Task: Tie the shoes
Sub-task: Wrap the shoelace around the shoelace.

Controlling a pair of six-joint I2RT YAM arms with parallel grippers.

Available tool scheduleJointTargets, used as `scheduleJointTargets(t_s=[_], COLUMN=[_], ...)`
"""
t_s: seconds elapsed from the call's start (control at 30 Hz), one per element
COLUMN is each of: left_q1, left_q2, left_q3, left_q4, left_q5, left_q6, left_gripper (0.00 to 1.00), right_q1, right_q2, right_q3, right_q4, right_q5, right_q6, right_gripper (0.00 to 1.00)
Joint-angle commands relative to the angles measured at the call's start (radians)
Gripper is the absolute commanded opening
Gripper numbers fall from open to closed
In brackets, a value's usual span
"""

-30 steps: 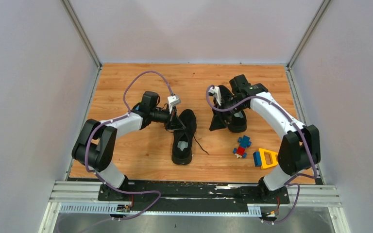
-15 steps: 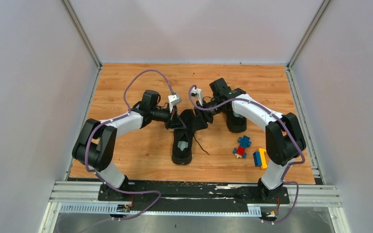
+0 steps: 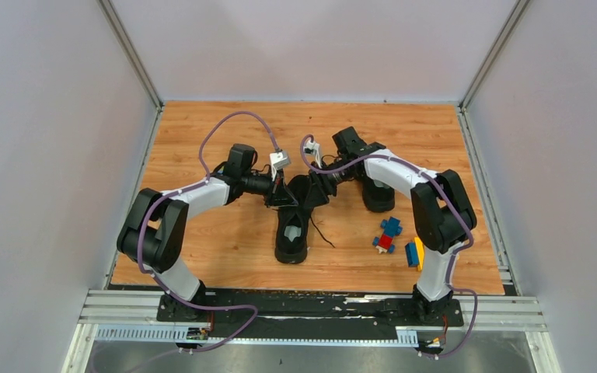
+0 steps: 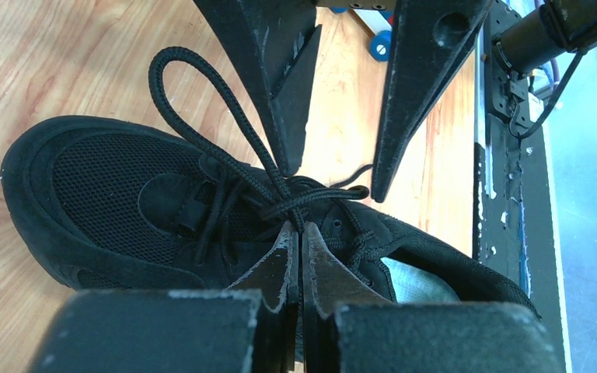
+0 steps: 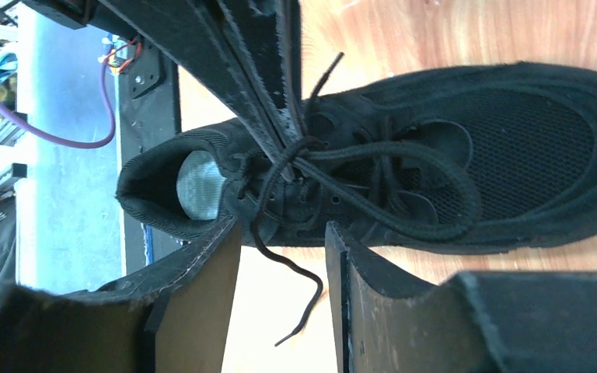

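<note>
Right gripper (image 5: 281, 231), half-open, empty, newly at nearer shoe (image 3: 291, 225); left gripper (image 4: 295, 230) tight on its lace (image 4: 322, 197)

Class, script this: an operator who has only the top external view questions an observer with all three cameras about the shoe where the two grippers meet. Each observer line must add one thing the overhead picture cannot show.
Operator: From overhead, both grippers meet over the near shoe. Is the left gripper gripping anything?
Observer: Yes. Its wrist view shows it shut on the laces where they cross above the tongue.
Operator: And the right gripper?
Observer: Its jaws stand open. A loose lace end lies between its fingers, ungripped.
Operator: Is any loop formed?
Observer: One loop lies out over the mesh toe.
</note>
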Motion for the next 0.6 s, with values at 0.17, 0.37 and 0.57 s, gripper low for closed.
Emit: scheduleJointTargets(t_s=[0.17,0.37,0.57], left_q1=[-0.008,-0.009,-0.009], left_q2=[0.009,0.011,0.010], left_q3=[0.038,0.041,0.043], left_q4=[-0.002,0.001,-0.013], left_q5=[0.057,0.059,0.064], left_q6=[0.033,0.031,0.046], left_gripper=[0.00,0.00,0.00], right_q1=[-0.004,-0.006,-0.011], right_q2=[0.012,0.029,0.044], right_q3=[0.044,0.053,0.061], right_q4=[0.047,0.046,0.047], right_q5=[-0.200,-0.187,-0.176], right_q6=[-0.057,-0.049,-0.051], right_gripper=[0.37,0.33,0.33])
